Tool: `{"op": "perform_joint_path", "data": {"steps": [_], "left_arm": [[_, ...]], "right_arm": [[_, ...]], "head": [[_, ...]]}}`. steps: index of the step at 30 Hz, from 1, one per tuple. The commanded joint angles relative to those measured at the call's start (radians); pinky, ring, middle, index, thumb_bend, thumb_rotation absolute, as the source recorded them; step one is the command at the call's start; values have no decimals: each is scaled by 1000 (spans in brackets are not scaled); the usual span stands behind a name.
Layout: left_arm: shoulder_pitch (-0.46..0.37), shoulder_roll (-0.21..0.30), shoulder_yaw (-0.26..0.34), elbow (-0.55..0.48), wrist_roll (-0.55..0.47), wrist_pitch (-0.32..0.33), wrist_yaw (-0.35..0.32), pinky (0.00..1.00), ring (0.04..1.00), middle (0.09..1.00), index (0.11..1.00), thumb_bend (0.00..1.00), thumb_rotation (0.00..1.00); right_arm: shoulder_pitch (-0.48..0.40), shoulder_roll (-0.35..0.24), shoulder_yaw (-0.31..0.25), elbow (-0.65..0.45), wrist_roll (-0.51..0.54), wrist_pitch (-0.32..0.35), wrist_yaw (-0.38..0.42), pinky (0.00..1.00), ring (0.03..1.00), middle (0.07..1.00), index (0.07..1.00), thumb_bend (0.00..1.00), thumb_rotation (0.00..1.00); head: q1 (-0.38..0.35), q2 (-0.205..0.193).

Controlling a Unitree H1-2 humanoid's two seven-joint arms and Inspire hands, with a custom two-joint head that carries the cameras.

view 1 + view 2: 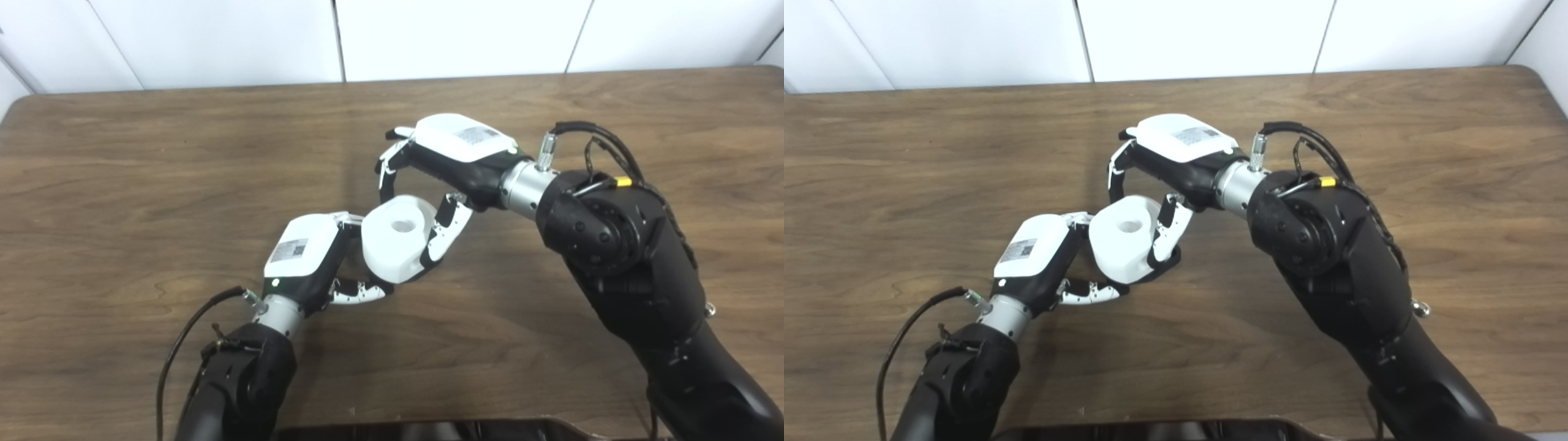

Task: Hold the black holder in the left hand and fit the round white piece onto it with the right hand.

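Nearest the front edge of the table (122,184): left hand (306,257), fingers curled under and against the lower side of the round white piece (395,239), apparently closed on something there. Black holder not clearly visible; only a dark sliver beneath the white piece's right side in the right eye view, so cannot tell for sure what is gripped.

Mid-table, roughly centred between left and right edges: round white piece, held above the wood, hollow bore facing up, tilted slightly toward the right.

Just beyond, toward the far edge: right hand (441,177), fingers spread around the piece, thumb pressed on its right flank, other fingers arched beyond the far rim, looks like a loose pinch rather than a firm clamp.

Likely handling: rigid, light, smooth plastic, prone to slip under a loose pinch. Best taken across the outer wall on opposite sides, bore kept clear for seating.
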Motion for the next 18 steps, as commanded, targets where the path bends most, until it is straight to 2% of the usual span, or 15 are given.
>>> {"op": "perform_joint_path", "data": {"steps": [1, 6, 12, 18], "left_arm": [[9, 7, -7, -9, -3, 8, -34, 849, 857, 782, 486, 522, 54], [9, 10, -5, -8, -5, 3, -31, 843, 853, 779, 486, 522, 54], [10, 10, -3, -10, -8, 2, -31, 842, 853, 779, 486, 521, 54], [10, 12, -3, -12, -7, -2, -35, 843, 850, 779, 485, 522, 54]], "right_arm": [[-28, -6, -16, -34, -7, -20, -17, 941, 963, 800, 482, 526, 136], [-20, -7, -24, -35, -13, -22, -30, 959, 963, 800, 482, 526, 136], [8, -5, -32, -26, -34, -51, -81, 966, 957, 805, 482, 526, 137], [25, 1, -28, -22, -60, -58, -81, 974, 959, 811, 482, 525, 136]], "head": [[-1, 1], [-1, 2], [-1, 3], [-3, 5]]}}
